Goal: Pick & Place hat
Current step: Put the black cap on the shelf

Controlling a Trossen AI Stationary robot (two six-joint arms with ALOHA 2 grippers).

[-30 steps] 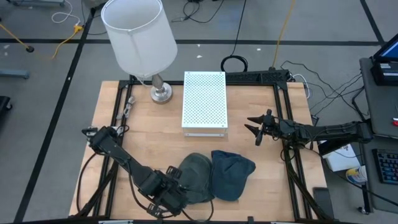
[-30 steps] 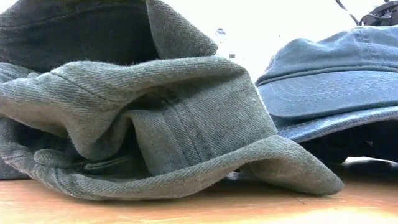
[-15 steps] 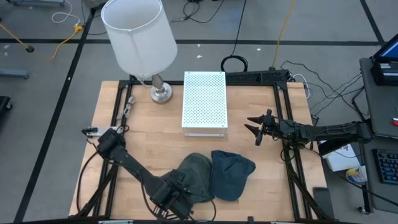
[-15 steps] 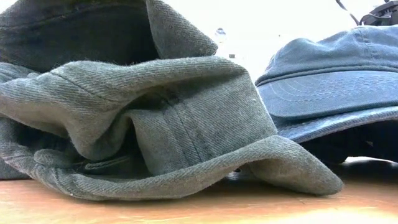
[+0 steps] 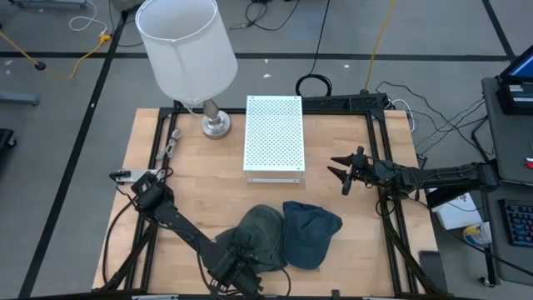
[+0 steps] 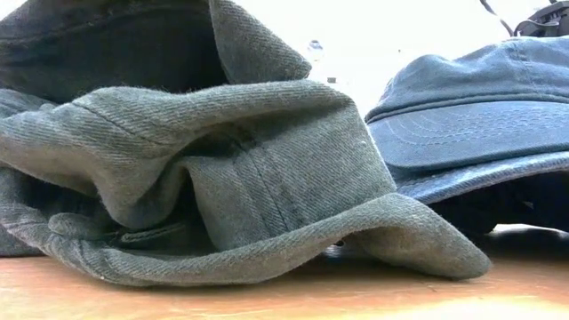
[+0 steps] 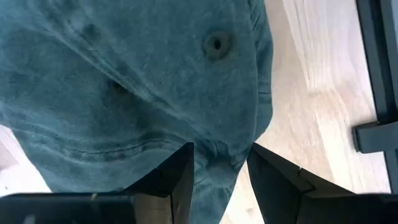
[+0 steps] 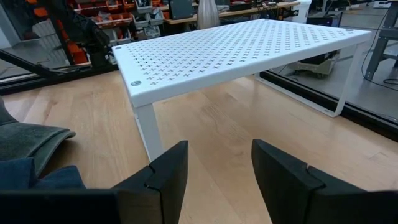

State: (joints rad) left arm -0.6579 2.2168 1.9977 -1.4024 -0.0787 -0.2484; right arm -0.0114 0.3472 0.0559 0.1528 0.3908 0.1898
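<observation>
A crumpled grey-green hat (image 5: 265, 229) lies near the table's near edge, and its rim rests on the wood (image 6: 267, 258). A blue hat (image 5: 312, 233) lies against its right side and fills the right of the low view (image 6: 471, 124). My left gripper (image 5: 237, 265) is low over the green hat's near-left edge. It is open, one finger on each side of the cloth (image 7: 124, 81). My right gripper (image 5: 341, 171) waits open at the table's right side, above bare wood (image 8: 219, 155). My left gripper comes at the green hat from above. Its open fingers (image 7: 183, 171) stand on either side of a bulge of the hat's edge (image 7: 219, 152). Whether they touch the cloth I cannot tell. The hat lies slack on the table.
A white perforated shelf (image 5: 274, 133) stands at the table's far middle, seen close in the right wrist view (image 8: 230, 50). A lamp with a white shade (image 5: 187, 50) stands at the far left corner. Bare wood lies left of the hats and between shelf and hats.
My left gripper has come down onto the green hat's near-left edge. The hats have stayed where they were, and the right arm has kept still.
</observation>
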